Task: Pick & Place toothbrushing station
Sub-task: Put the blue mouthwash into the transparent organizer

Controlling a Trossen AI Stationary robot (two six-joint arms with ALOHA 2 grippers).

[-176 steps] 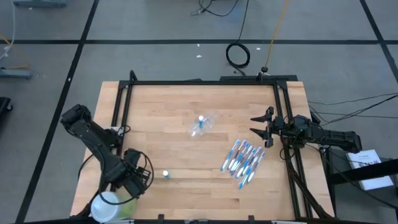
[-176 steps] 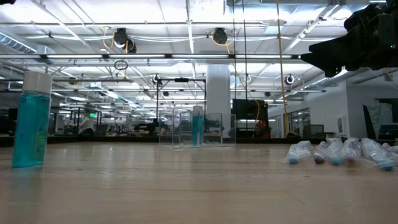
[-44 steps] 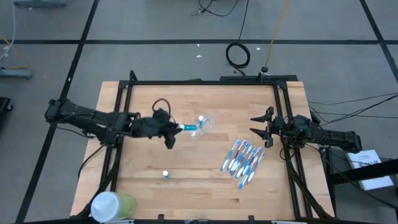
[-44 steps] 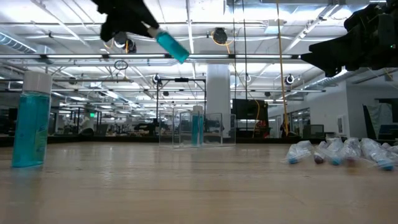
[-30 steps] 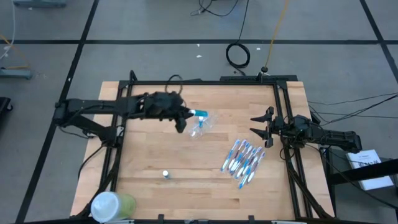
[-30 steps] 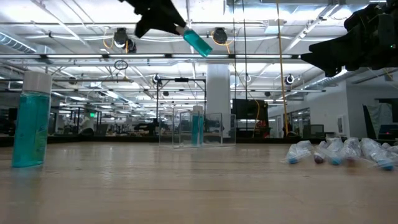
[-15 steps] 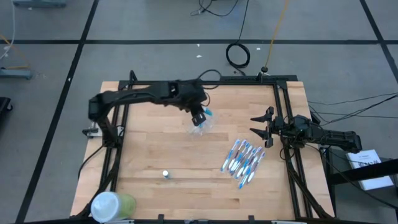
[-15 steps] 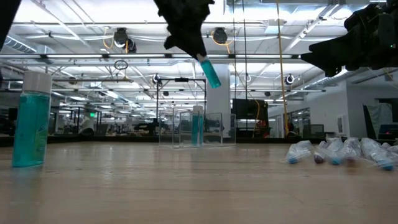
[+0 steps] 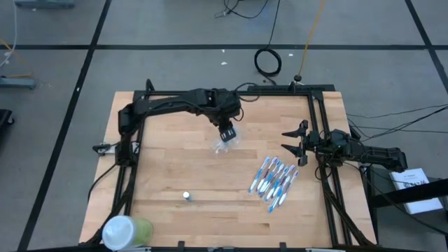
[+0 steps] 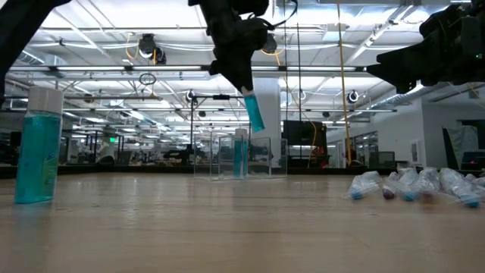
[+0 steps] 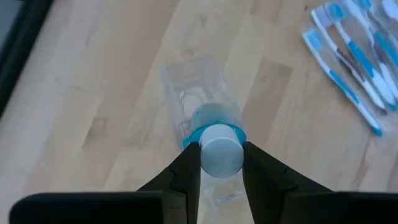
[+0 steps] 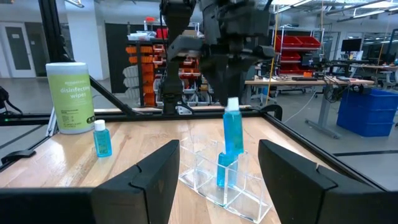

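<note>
While the green tub of wipes sat at the table's [image 9: 175,168] front-left corner and one spare tube [image 9: 186,196] stood alone near the front edge, we had the left gripper [image 9: 227,131] over the middle of the table, toward the back edge. Its jaws were clamped on the white cap of the held tube [image 10: 255,114], which hung teal end down and a little tilted, above the clear cup [image 11: 186,87]. That cup already held another tube [image 12: 225,169].

To finish this step well, we judged that we should bring the held tube fully upright, centre it over the free part of the cup, lower it inside the rim, and only then let go, so that the light cup would not tip.

Half a second earlier the held tube had leaned more and hung slightly higher; nearly six seconds earlier this arm had been at the front-left corner.

Farther right, the toothbrushes [image 9: 274,176] lay bunched near the right edge, and the right gripper [image 9: 290,148] waited there with its jaws spread, holding nothing.
</note>
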